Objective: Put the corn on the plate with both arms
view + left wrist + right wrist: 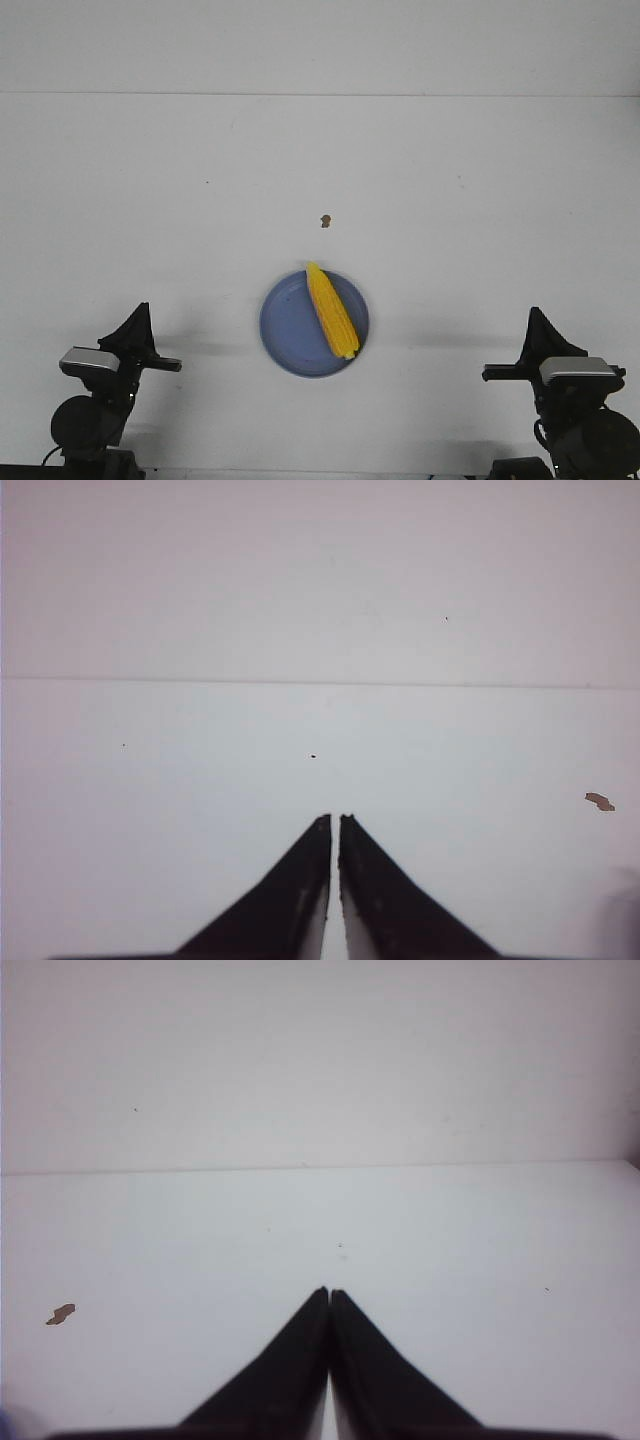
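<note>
The yellow corn (331,310) lies on the right half of the round blue plate (285,325), its pointed end toward the far rim, in the front view at the table's near middle. My left gripper (139,318) is at the near left, well apart from the plate, shut and empty; in the left wrist view its fingers (334,820) are closed with only a hairline gap. My right gripper (538,322) is at the near right, also apart from the plate, shut and empty; it shows closed in the right wrist view (328,1291).
A small brown speck (325,221) lies on the white table beyond the plate; it shows in the left wrist view (599,801) and right wrist view (61,1314). The table's far edge meets a white wall.
</note>
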Available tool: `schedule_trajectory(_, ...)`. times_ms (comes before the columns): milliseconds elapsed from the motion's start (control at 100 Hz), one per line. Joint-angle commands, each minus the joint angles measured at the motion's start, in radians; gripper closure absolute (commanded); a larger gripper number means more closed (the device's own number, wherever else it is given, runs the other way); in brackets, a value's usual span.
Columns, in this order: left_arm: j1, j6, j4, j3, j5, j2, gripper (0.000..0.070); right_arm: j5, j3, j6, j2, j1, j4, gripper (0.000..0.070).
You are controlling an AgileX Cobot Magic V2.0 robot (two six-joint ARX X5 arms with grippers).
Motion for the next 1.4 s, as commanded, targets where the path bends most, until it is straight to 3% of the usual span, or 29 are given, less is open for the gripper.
schedule_trajectory(0, 0.001, 0.005, 0.009, -0.02, -0.002, -0.001, 0.0688, 0.003, 0.003, -0.007, 0.004, 0.001, 0.01, 0.07)
schedule_trajectory(700, 0.001, 0.005, 0.009, -0.02, -0.002, -0.001, 0.0688, 0.004, 0.0, -0.009, 0.002, 0.001, 0.018, 0.07)
schedule_trajectory(1110, 0.001, 0.005, 0.009, -0.02, -0.002, -0.001, 0.0688, 0.002, -0.277, -0.033, -0.168, -0.074, 0.295, 0.07)
schedule_trajectory(1390, 0.001, 0.005, 0.009, -0.02, -0.002, -0.001, 0.0688, -0.006, -0.431, -0.033, -0.166, -0.105, 0.458, 0.07)
